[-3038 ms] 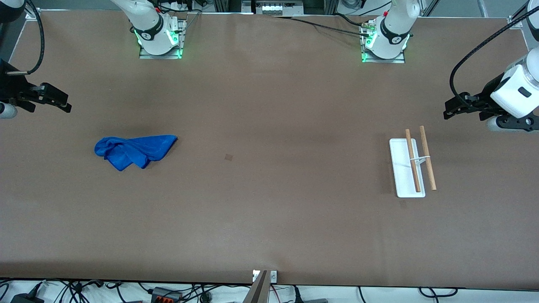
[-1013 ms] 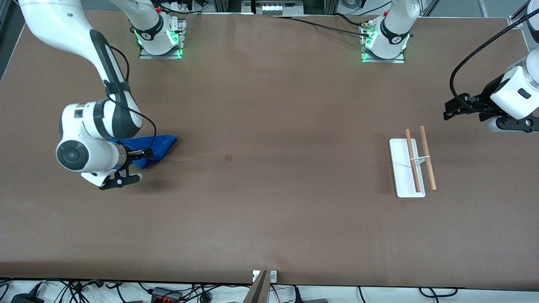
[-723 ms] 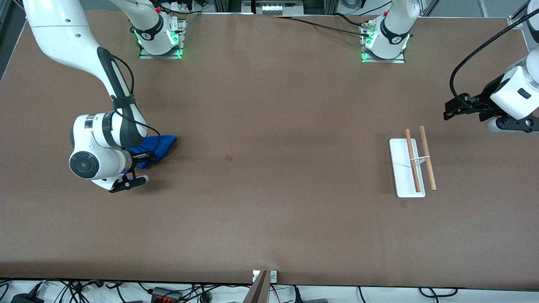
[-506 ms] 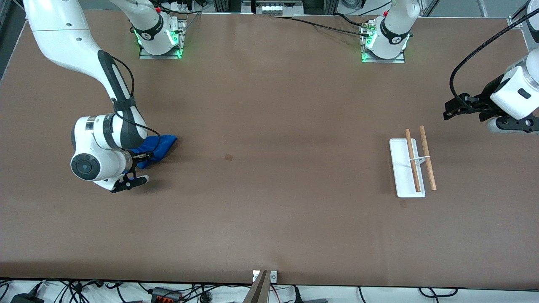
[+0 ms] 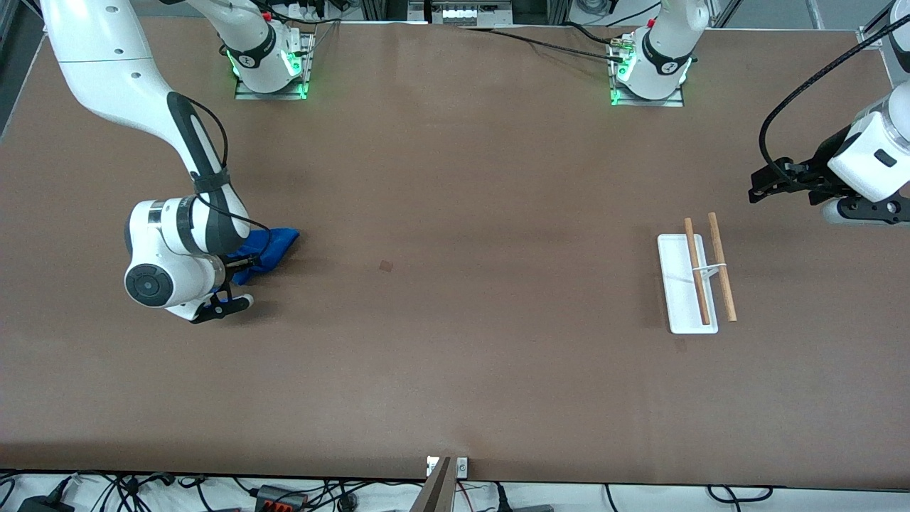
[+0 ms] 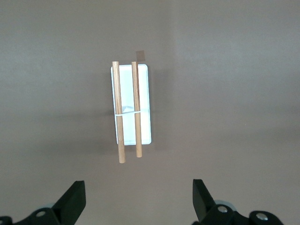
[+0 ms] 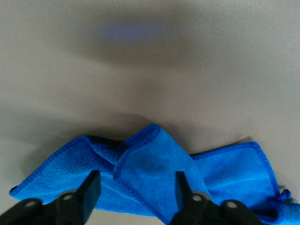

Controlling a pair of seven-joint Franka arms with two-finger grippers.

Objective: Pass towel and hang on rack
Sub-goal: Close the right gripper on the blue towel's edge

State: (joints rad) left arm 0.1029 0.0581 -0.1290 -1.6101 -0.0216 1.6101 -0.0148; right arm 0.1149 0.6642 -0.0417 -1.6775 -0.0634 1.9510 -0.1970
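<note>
The blue towel lies crumpled on the brown table toward the right arm's end; the right wrist covers most of it. In the right wrist view the towel shows in folds. My right gripper is open, its fingers down on either side of a raised fold; in the front view it sits low over the towel. The rack, a white base with two wooden rods, stands toward the left arm's end and shows in the left wrist view. My left gripper is open and empty, waiting above the table beside the rack.
A small dark mark is on the table's middle. The arm bases stand along the edge farthest from the front camera. Cables lie off the table's near edge.
The right arm has swung in from the table's end and come down over the towel, its wrist now covering most of it. The left arm has not moved.
</note>
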